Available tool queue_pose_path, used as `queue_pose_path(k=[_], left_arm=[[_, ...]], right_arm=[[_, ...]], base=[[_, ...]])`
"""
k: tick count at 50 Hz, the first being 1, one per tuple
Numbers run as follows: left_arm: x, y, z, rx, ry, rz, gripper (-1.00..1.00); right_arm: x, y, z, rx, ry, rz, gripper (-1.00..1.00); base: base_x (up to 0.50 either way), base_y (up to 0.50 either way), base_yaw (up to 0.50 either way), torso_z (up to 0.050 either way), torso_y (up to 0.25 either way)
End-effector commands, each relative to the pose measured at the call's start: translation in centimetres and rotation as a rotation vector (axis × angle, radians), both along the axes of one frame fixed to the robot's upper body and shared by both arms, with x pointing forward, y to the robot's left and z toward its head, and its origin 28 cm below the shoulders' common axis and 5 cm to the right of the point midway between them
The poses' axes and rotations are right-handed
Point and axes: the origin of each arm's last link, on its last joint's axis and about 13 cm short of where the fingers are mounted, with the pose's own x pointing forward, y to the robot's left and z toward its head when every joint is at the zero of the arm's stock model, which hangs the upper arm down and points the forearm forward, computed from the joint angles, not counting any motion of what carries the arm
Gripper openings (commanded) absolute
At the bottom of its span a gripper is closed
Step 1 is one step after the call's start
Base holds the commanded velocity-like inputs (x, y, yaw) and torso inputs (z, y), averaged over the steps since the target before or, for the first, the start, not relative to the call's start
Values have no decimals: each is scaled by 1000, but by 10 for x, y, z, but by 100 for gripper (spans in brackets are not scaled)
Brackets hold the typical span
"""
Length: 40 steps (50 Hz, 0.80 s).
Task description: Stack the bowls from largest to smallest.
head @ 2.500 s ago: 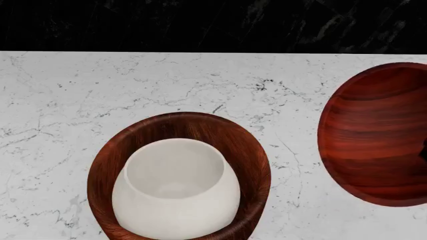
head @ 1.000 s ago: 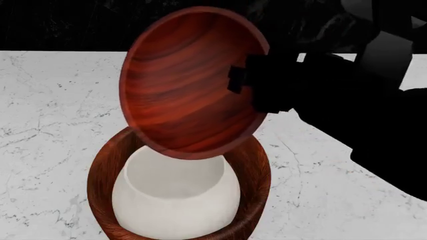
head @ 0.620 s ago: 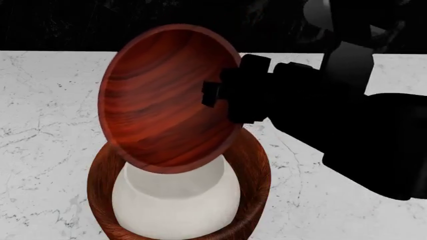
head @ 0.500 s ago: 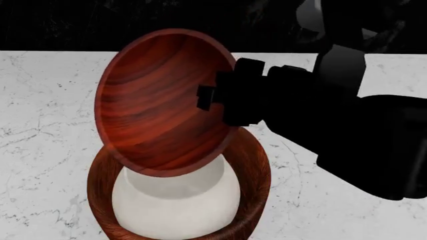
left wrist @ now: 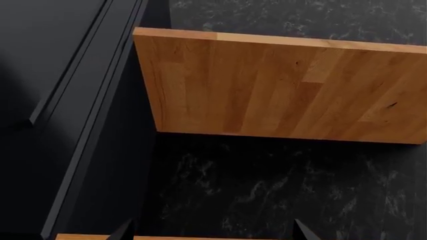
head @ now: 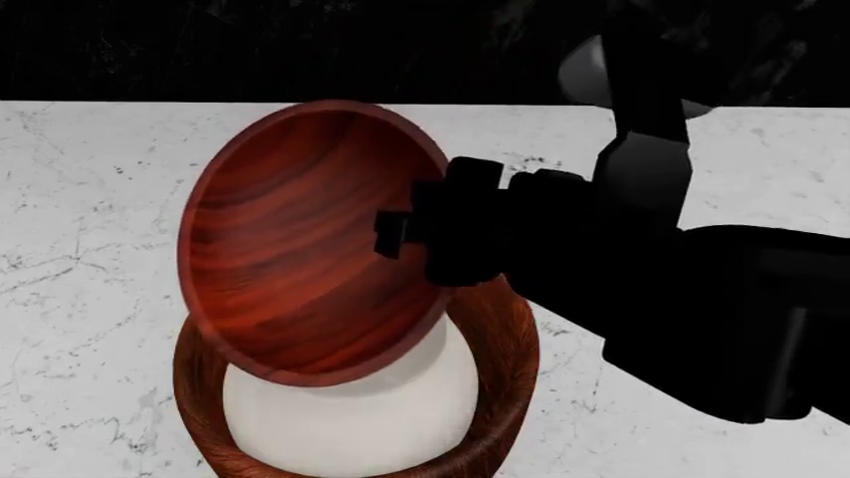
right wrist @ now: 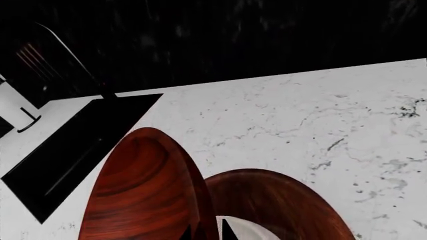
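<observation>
Reddish bowl (head: 299,249), rim-pinched by right hand (head: 398,234), above cream bowl (head: 358,408).

From the head we look steeply down, close over the table (head: 94,199). Our right wrist camera sits low beside the bowls (right wrist: 280,205), sharing that marble top. Our left wrist camera faces wooden boards (left wrist: 280,85) elsewhere.

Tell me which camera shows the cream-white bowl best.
The head view. There the cream-white bowl sits inside the dark-brown bowl, its upper part hidden behind the tilted reddish bowl gripped by the right gripper. The right wrist view catches only a white sliver of it. The left wrist view shows none.
</observation>
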Motion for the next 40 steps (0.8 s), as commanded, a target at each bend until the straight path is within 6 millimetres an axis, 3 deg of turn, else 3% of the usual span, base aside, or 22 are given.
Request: queue_pose_path(k=[1, 40], left_arm=[[0, 1, -2, 2, -5, -13, 100], [-3, 4, 0, -2, -11, -2, 100]], right_arm=[[1, 2, -10, 54, -5, 11, -100], [12, 2, -45, 115, 92, -22, -100]], base=[[0, 0, 0, 0, 10], [0, 0, 0, 0, 0]])
